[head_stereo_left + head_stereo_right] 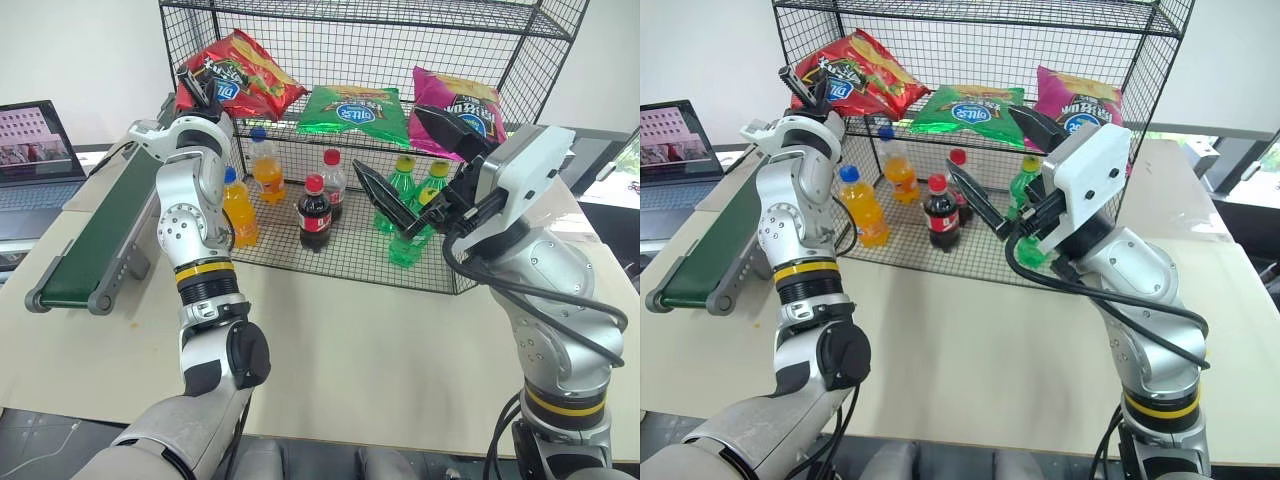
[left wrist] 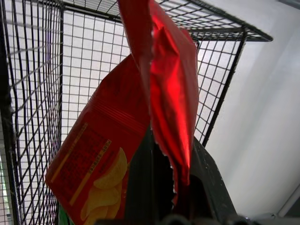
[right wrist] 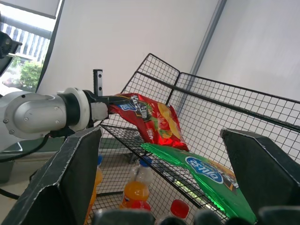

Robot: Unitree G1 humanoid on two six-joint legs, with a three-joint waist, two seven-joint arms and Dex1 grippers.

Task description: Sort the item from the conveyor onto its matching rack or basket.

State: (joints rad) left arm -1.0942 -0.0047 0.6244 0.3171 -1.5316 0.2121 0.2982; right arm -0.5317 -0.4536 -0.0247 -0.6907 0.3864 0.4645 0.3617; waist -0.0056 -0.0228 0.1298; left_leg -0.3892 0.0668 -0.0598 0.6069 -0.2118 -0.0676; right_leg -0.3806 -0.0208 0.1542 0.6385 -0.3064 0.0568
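The left gripper point(image 1: 197, 88) is raised at the left end of the black wire rack point(image 1: 500, 95), its jaws clenched on one edge of the red crisp bag point(image 1: 245, 75). The bag is inside the rack's upper tier, at the left end — tilted, its far end over the mesh shelf; whether it rests on the wire cannot be told. In the left wrist view the bag's glossy red foil point(image 2: 171, 93) rises from between the black fingers point(image 2: 208, 183), with the rack's mesh behind it.

Beside it on the same shelf lie a green bag point(image 1: 352, 110) in the middle and a magenta bag point(image 1: 462, 100) at the right. Below stand bottles — two orange point(image 1: 240, 210), two cola point(image 1: 314, 212) and green ones point(image 1: 405, 215).

The right gripper point(image 1: 420, 165) hovers in front of the rack's right half, jaws released and wide, holding nothing.

The conveyor point(image 1: 95, 235) runs along the tabletop point(image 1: 380, 350) left of the rack, its green belt bare. A laptop point(image 1: 35, 150) sits at far left.
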